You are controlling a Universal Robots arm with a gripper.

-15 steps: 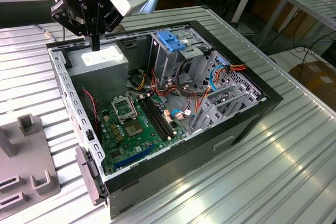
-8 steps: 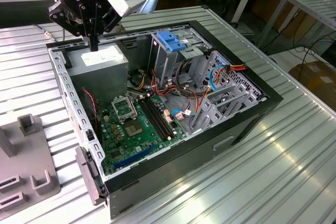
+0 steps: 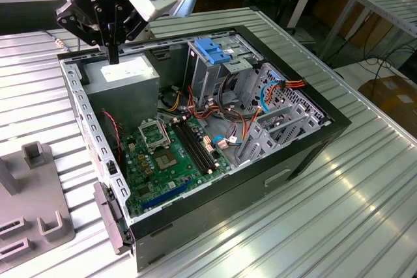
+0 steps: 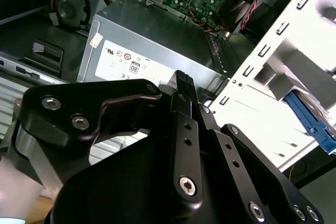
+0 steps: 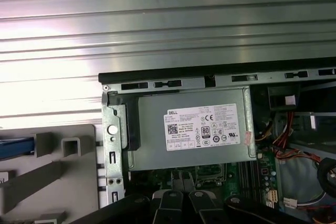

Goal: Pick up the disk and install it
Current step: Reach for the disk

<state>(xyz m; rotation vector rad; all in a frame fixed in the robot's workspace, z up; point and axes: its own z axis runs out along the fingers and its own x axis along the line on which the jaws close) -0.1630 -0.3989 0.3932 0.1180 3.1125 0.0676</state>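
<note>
— Disk [image 5: 14,148] first: where does it lie?
— In the first wrist view a bright blue rail of it rests in the grey fixture [image 5: 63,182] on the slatted metal table [image 5: 157,24], outside the open computer case [image 5: 157,77] and well apart from the gripper [image 5: 181,179].
— And the fingers?
— Pressed together, tip against tip, just beside the labelled power supply [image 5: 189,129].
— The second wrist view?
— The same blue rail [image 4: 310,116] sits beyond the case's perforated side wall [image 4: 262,61]. The gripper [image 4: 184,80] hangs over the power supply [image 4: 157,30], fingers closed on each other.
— Then the exterior view.
— The gripper [image 3: 114,60] is toward the exterior view's upper left, pointing straight down at the power supply [image 3: 124,76] in the case's [image 3: 293,161] far corner. The motherboard [image 3: 169,154] lies in the middle, and a blue latch [image 3: 212,50] tops the drive cage [image 3: 202,73]. The fixture [image 3: 39,219] stands at the exterior view's lower left.
</note>
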